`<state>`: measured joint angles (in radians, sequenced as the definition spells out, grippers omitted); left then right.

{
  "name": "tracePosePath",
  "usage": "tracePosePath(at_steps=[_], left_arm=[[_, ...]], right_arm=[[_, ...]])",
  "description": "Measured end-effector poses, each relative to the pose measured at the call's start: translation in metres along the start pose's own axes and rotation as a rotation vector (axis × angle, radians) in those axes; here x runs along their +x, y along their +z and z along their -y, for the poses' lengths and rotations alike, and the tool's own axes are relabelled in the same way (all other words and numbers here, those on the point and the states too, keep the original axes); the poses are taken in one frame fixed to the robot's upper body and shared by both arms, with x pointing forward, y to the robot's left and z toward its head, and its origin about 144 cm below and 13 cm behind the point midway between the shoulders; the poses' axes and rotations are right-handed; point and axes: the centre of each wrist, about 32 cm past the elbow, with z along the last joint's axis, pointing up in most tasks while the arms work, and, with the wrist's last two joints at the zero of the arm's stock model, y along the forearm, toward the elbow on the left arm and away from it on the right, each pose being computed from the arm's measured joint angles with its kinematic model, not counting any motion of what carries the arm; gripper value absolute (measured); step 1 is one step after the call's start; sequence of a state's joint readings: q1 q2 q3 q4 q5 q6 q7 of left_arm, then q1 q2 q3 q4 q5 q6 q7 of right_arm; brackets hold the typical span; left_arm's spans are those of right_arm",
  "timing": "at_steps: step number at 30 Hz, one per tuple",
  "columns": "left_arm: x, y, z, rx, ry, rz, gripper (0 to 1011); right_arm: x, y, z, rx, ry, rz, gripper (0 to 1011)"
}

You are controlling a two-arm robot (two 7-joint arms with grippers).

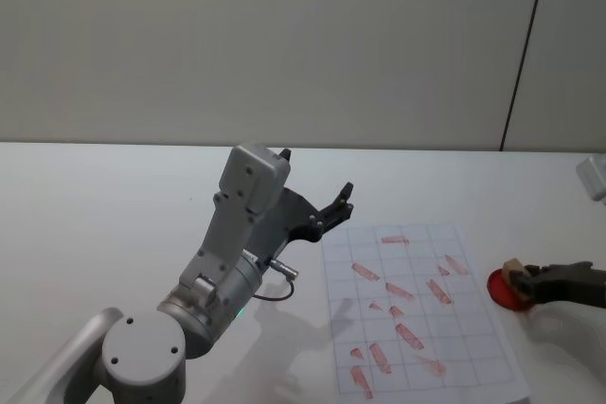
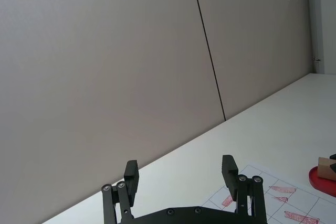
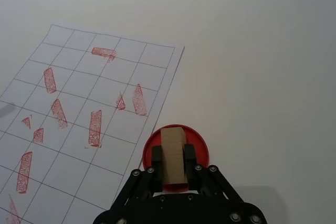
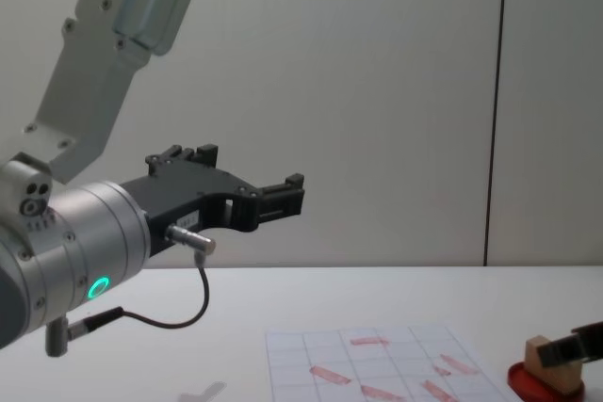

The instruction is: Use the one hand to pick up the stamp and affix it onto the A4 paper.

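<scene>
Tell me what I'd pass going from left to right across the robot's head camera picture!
left gripper with its jaws open → A4 paper → red ink pad → right gripper, jaws shut on the stamp at the pad

Silver-grey arm (image 1: 227,234), black jaws, green-lit ring (image 4: 98,286)

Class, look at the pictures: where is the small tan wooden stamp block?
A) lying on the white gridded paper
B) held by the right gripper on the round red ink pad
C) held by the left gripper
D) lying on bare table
B: the right gripper is shut on the small tan wooden stamp block, whose lower end sits on the flat round red ink pad, beside the white gridded paper.
</scene>
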<state>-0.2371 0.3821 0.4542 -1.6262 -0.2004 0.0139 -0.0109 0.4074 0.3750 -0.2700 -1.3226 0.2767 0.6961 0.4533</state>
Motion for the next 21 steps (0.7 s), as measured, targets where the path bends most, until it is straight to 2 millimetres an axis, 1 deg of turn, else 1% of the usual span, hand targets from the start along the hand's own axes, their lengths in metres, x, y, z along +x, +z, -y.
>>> tracePosePath(at_steps=[12,21], left_arm=[[0.0000,0.0000,0.0000,0.000,0.000,0.000,1002],[0.0000,0.0000,0.0000,0.000,0.000,0.000,1002]], right_arm=[[-0.0008,0.0008,-0.0002,-0.006,0.001,0.003,235],[-0.0063,0.0096,0.0002,-0.038,-0.010,0.040,234]])
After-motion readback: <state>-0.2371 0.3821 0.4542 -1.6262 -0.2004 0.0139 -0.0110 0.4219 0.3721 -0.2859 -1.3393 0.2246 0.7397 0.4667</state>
